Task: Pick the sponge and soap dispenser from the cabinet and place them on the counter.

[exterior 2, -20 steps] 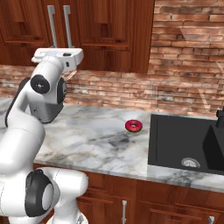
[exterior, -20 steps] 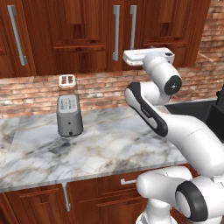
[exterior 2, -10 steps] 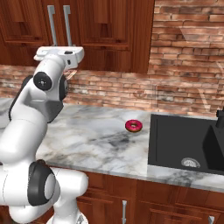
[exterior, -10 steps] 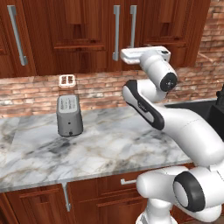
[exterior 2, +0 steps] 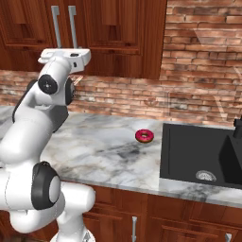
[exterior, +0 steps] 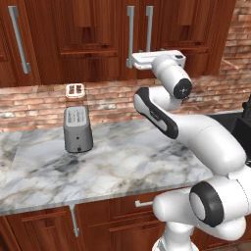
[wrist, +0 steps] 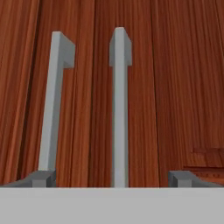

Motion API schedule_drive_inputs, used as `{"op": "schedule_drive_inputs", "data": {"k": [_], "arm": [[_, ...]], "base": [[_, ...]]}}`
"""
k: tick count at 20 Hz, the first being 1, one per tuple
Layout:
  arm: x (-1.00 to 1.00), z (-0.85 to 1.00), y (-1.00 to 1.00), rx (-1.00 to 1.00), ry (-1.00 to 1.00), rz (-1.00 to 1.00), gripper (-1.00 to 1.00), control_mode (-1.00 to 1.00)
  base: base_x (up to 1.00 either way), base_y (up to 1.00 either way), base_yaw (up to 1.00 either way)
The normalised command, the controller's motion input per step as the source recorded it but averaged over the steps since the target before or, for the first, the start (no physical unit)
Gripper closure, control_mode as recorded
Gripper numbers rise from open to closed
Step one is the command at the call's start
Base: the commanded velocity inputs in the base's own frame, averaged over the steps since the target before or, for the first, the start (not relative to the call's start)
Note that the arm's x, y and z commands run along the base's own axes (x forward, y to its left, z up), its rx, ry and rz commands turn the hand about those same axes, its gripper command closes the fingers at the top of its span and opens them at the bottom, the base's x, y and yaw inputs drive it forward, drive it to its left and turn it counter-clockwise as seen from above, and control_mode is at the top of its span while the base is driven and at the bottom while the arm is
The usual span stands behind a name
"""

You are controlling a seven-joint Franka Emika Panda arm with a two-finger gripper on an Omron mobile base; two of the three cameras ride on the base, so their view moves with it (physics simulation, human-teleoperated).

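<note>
The left base view has a toaster (exterior: 77, 129) near the counter's (exterior: 122, 166) back edge. The right base view has a doughnut (exterior 2: 144, 136) beside the sink (exterior 2: 198, 156). The gripper (wrist: 114, 178), jaws spread, faces the shut cabinet's (wrist: 175, 87) two handles (wrist: 119, 105). Sponge and dispenser are hidden.

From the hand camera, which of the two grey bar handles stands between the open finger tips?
The right handle of the pair on the cabinet: it rises between the two tips of the gripper, while the left handle stands over the left tip.
</note>
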Motion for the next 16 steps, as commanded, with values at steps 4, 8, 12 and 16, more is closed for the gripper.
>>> {"op": "schedule_drive_inputs", "data": {"k": [4,8,12,16], "arm": [[0.18,0.00,0.00,0.00,0.00,0.00,-1.00,-1.00],[0.17,0.00,0.00,0.00,0.00,0.00,-1.00,-1.00],[0.14,0.00,0.00,0.00,0.00,0.00,-1.00,-1.00],[0.09,0.00,0.00,0.00,0.00,0.00,-1.00,-1.00]], "base": [[0.00,0.00,0.00],[0.00,0.00,0.00],[0.00,0.00,0.00],[0.00,0.00,0.00]]}}
